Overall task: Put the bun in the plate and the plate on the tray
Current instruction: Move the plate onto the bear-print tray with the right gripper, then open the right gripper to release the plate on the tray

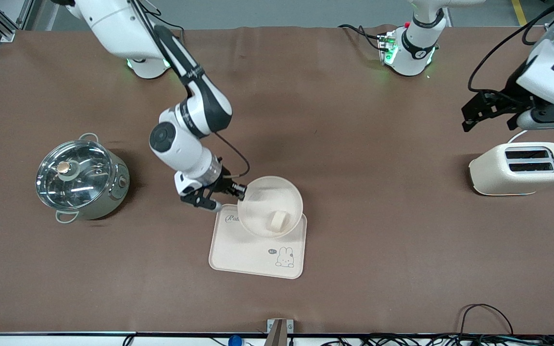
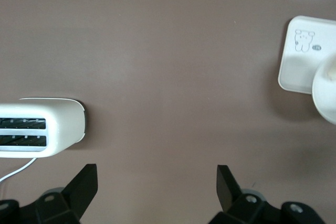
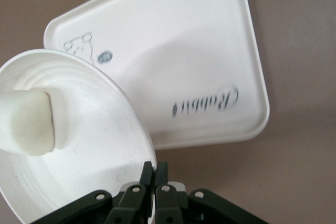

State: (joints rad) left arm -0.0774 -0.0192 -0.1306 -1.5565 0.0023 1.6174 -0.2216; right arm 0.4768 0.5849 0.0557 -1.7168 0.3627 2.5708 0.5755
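My right gripper is shut on the rim of the round cream plate and holds it up, tilted, over the end of the tray farther from the front camera. The pale bun lies inside the plate near its lower edge. The cream rectangular tray with "Rabbit" lettering and a rabbit drawing rests on the brown table under the plate. My left gripper hangs open and empty above the table near the toaster, and that arm is moving.
A cream toaster stands at the left arm's end of the table. A steel pot with a glass lid sits toward the right arm's end. Cables run along the table edge nearest the front camera.
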